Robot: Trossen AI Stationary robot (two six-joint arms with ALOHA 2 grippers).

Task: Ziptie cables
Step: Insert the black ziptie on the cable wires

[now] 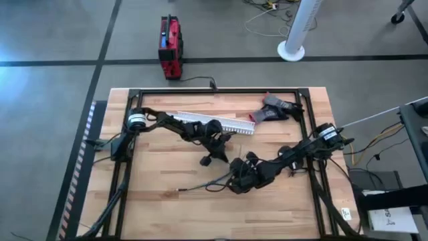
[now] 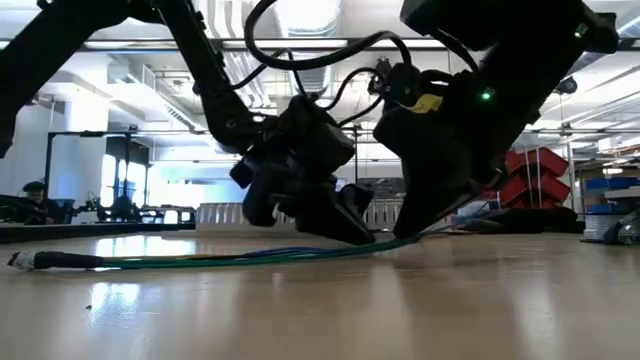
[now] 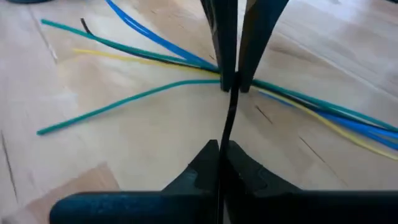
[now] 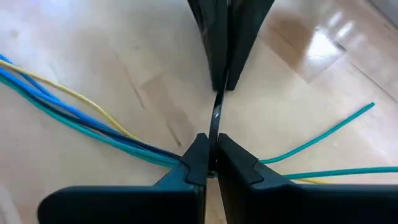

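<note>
The left gripper (image 3: pixel 219 152) is closed on one end of the ziptie (image 3: pixel 229 118), and the right gripper (image 4: pixel 210 152) is pinched shut on its other end, so the thin black strip runs taut between the two, low over the middle of the table (image 1: pixel 160 167). Just beneath the right gripper, the cables (image 3: pixel 143 59) lie fanned on the wood, trailing away toward the table's front left.

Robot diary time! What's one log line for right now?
left gripper: shut on ziptie | right gripper: shut on ziptie | cables: on table
</note>
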